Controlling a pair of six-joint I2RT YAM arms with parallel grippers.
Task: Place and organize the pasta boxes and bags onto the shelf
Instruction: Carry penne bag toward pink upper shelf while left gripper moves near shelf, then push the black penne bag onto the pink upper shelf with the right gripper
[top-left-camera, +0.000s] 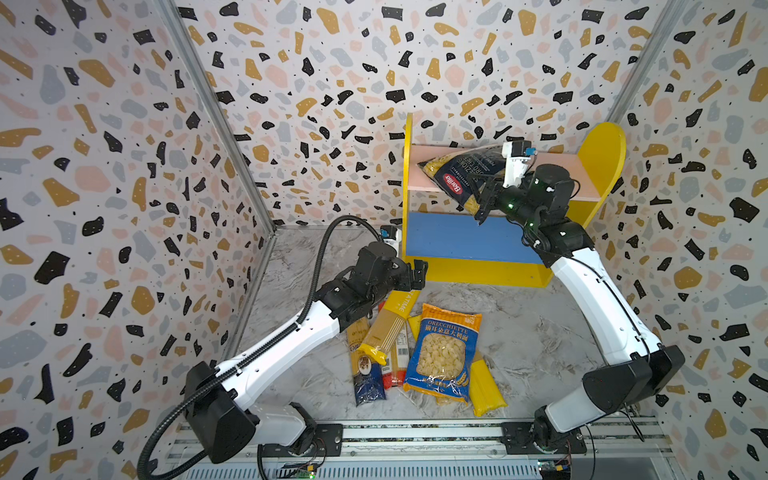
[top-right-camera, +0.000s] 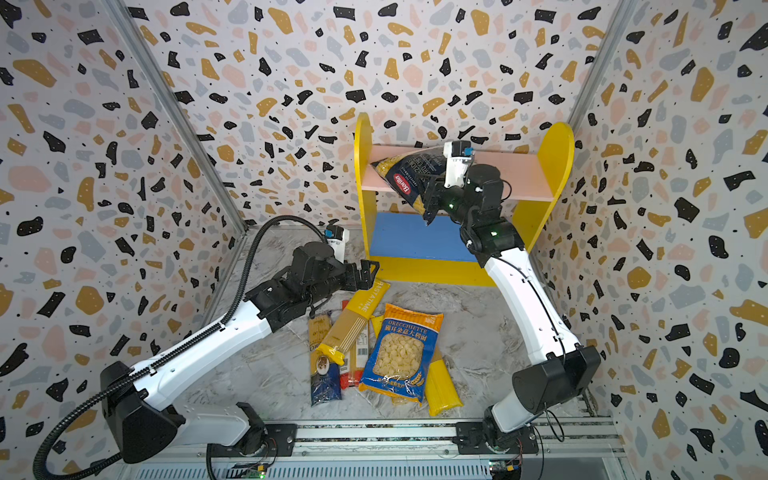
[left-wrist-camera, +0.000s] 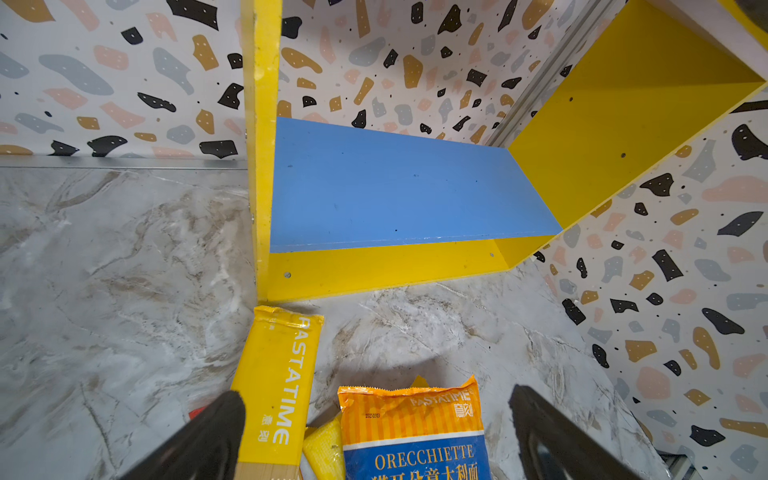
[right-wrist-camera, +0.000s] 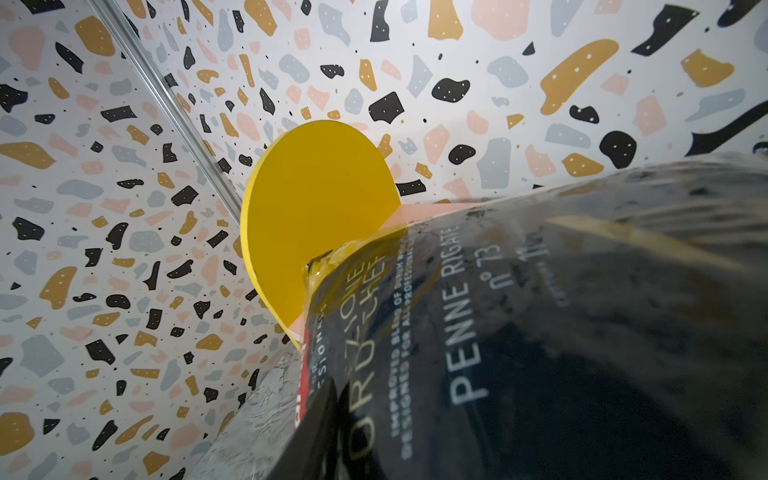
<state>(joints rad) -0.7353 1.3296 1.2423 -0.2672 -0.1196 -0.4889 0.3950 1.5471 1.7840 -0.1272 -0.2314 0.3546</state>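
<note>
Seven pasta packs (top-left-camera: 444, 353), one shelf (top-left-camera: 457, 241)

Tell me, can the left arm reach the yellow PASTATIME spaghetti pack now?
Probably yes. The left gripper hangs open well above the far end of the PASTATIME pack, which lies uncovered on top of the pile near the shelf front corner. Nothing stands between them.

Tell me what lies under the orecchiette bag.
A long yellow spaghetti pack pokes out from beneath the orecchiette bag. The rest of it is covered; whether anything else lies beneath cannot be seen.
</note>
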